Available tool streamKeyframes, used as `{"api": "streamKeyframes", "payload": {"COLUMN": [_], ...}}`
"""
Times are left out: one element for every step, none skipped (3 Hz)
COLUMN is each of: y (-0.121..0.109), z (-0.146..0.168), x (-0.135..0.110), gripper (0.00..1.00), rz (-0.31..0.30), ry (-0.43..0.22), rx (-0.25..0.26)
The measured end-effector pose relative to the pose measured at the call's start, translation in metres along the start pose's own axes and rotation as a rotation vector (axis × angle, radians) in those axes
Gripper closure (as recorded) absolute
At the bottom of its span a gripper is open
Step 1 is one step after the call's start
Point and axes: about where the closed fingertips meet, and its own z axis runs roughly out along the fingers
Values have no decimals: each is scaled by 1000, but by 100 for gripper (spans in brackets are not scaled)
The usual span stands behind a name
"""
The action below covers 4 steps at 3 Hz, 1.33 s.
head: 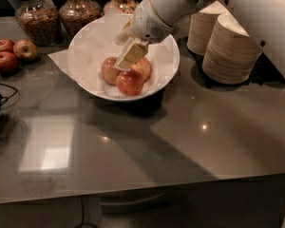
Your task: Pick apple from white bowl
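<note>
The white bowl (85, 46), wide and lined with white paper, stands on the grey counter at the back centre. Three apples lie in it. A pale tan apple with a pink blush (108, 71) is on the left. A second pale apple (145, 69) is on the right. A redder apple (129, 83) lies in front. My gripper (127, 58) reaches down into the bowl from the upper right. Its tip hangs just above the gap between the two pale apples and hides part of the right one.
Three dark red apples (9, 55) lie at the far left. Glass jars of grain (34, 18) stand behind the bowl. Two tall stacks of off-white disposable bowls (230, 51) stand at the right. A black cable (0, 103) lies at the left edge.
</note>
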Motion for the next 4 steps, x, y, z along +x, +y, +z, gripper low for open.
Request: {"api": "streamKeyframes", "payload": {"y": [-7,-10,-10,-7], "z": [17,33,49,61], "x": [-1,1,3,4], "gripper": [37,25,29,28], "rz": [-7,13,87,163], "ry": [22,36,50,71], "rx": [-16,-38,-73,-97]}}
